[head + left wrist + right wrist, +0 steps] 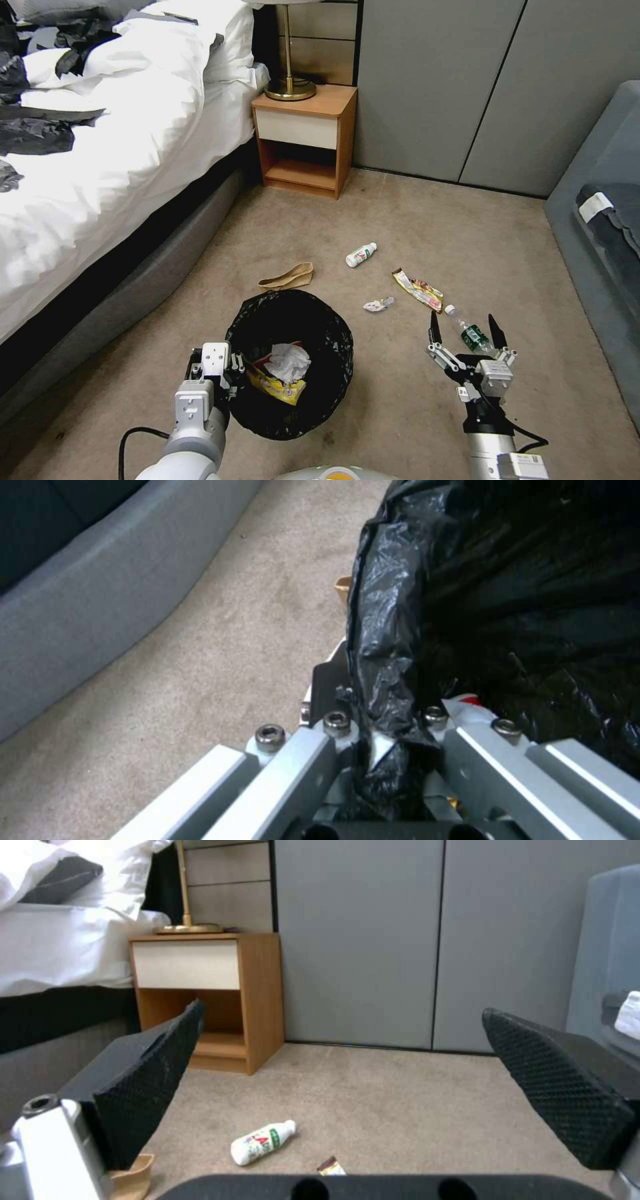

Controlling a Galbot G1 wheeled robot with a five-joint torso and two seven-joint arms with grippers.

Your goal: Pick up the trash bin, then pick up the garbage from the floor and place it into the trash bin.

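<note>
The trash bin [313, 413], lined with a crinkly black bag [493, 605], is low in the head view and holds a yellow wrapper and white tissue. My left gripper [232, 373] is shut on the bin's near-left rim [383, 720], pinching the bag. My right gripper [467, 328] is open and level, high above the floor, in line with a clear bottle with a green label [472, 335] in the head view. On the floor [413, 220] lie a white bottle [361, 255] [262, 1142], brown paper [287, 277], a crumpled tissue [378, 305] and a yellow wrapper [418, 290]. In the right wrist view the open gripper [343, 1015] frames carpet with the white bottle and a wrapper on it.
A bed [100, 133] with white bedding runs along the left. A wooden nightstand [303, 137] with a brass lamp stands at the back. Grey wall panels [467, 80] close the far side and a grey seat [600, 220] the right.
</note>
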